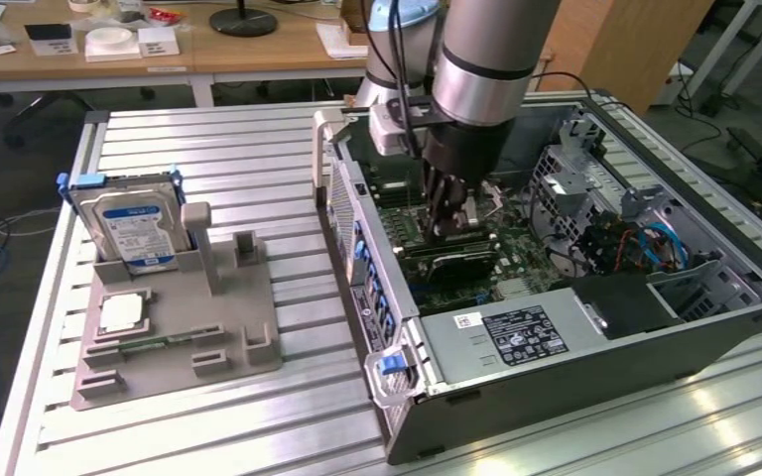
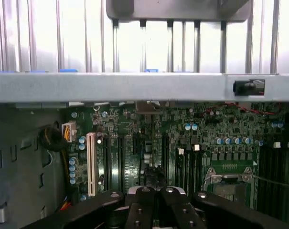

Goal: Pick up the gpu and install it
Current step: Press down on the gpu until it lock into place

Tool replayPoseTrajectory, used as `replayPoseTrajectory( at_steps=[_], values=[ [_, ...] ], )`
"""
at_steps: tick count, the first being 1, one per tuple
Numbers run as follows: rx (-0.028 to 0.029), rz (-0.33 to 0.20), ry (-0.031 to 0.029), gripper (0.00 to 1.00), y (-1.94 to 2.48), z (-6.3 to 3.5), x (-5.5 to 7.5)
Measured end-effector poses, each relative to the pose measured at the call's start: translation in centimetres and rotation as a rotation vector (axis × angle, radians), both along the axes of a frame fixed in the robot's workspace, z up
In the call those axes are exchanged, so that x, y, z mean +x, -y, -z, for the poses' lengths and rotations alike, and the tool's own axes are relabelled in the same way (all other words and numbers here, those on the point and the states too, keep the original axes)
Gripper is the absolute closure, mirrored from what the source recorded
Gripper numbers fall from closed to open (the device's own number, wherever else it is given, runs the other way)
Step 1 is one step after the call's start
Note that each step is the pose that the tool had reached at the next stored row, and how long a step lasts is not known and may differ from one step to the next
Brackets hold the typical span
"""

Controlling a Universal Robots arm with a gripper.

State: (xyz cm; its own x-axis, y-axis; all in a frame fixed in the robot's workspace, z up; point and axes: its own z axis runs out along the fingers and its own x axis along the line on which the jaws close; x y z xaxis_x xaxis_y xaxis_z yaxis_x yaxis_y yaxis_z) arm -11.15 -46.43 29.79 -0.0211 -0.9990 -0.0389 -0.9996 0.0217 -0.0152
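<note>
Fingers: your black fingers point(image 2: 156, 200) are pressed together inside the open grey computer case point(image 1: 698, 342), over the green motherboard point(image 2: 182, 143).
Gpu: the dark flat gpu card point(image 1: 467, 266) stands seated on that board, just below them.
Around: drive cage and cables crowd the exterior view's right.
Bench: silver hard drive point(image 1: 134, 223) in grey holder, well apart.
</note>
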Motion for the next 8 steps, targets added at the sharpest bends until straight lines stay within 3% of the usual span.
replayPoseTrajectory(
  at_steps=[8],
  values=[
    [-0.0013, 0.0, -0.0001, 0.89, 0.0, 0.0, -1.8]
  ],
)
